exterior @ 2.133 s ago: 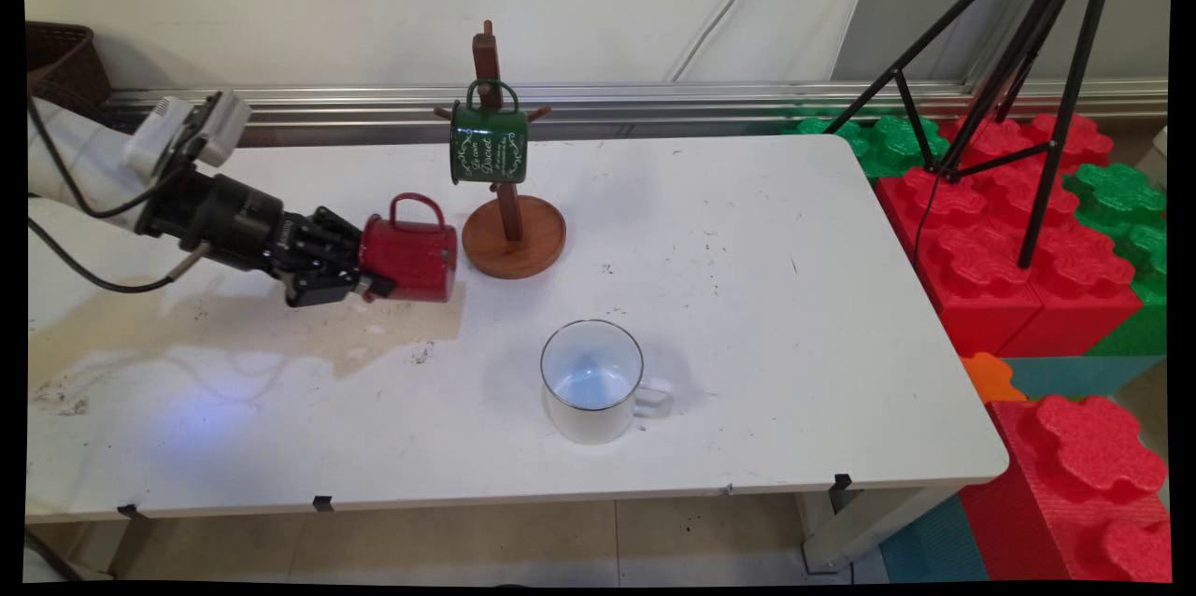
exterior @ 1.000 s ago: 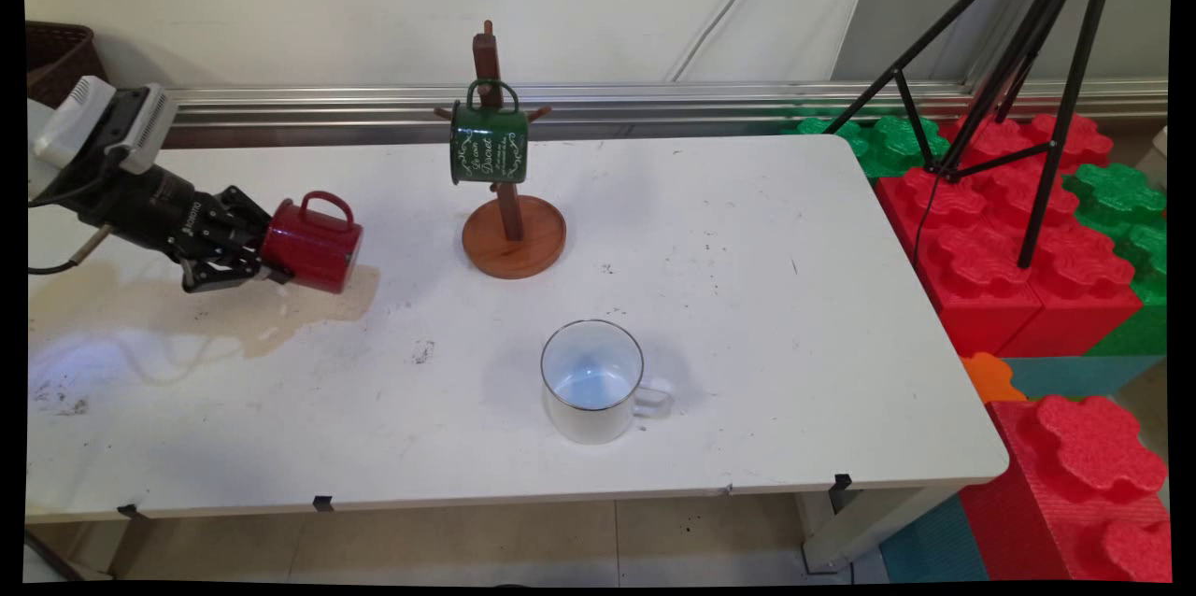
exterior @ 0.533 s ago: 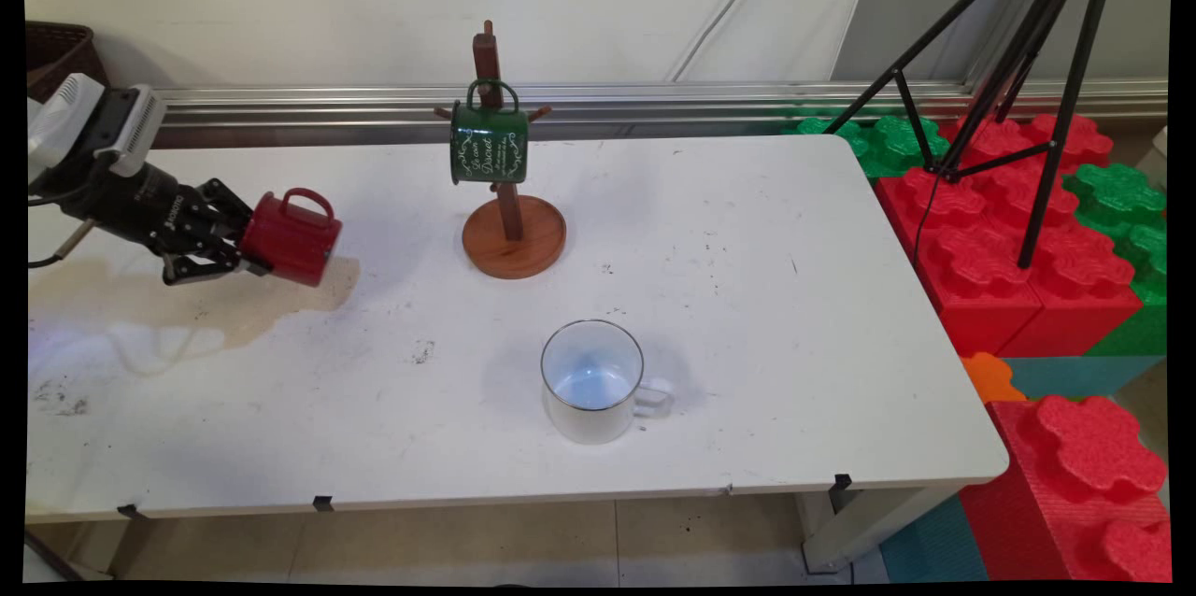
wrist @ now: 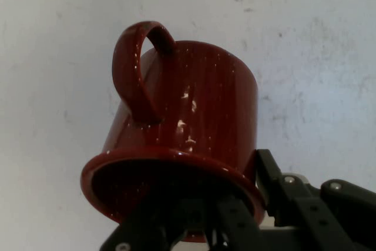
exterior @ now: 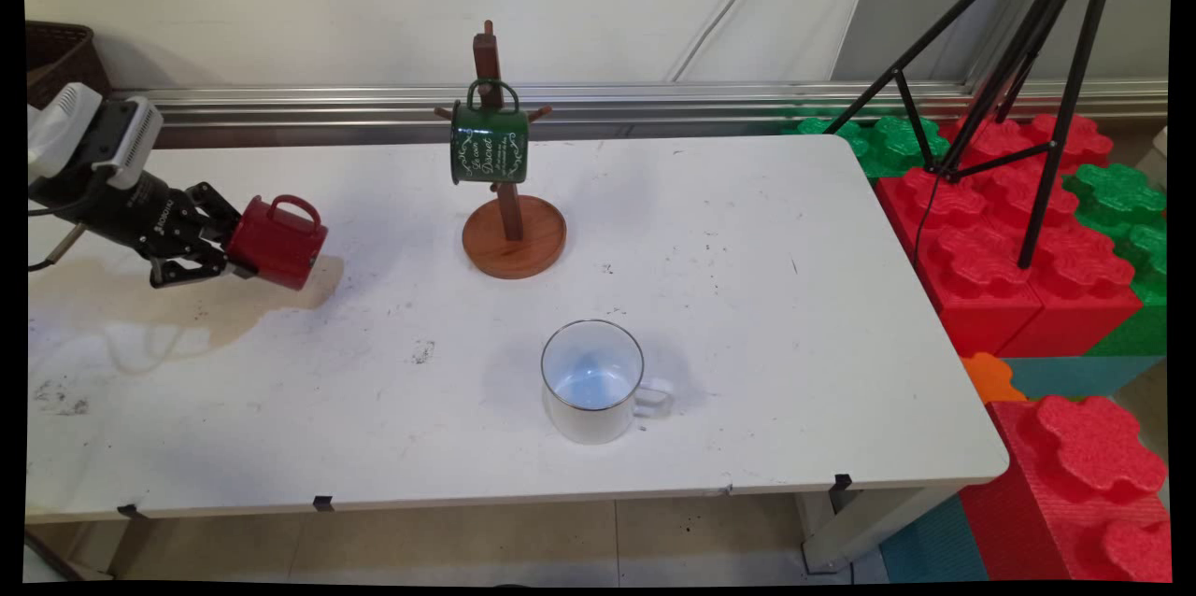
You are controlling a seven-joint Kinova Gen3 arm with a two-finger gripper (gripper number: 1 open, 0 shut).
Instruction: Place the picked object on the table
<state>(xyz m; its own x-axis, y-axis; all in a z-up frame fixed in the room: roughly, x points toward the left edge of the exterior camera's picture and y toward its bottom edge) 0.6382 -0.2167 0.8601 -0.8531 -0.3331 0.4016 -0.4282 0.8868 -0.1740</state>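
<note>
Red mug (exterior: 277, 242): clamped at the rim by gripper (exterior: 227, 252), one finger inside the mouth, lying sideways, handle up, raised above table (exterior: 747, 316), well left of mug tree (exterior: 509, 204). Risk: slipping from the thin rim grip, dropping.

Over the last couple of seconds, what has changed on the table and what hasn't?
The gripper, shut on the red mug the whole time, has carried it left across the table, away from the wooden mug stand, mug on its side with the handle up. The green mug hanging on the stand and the white mug have stayed put.
</note>
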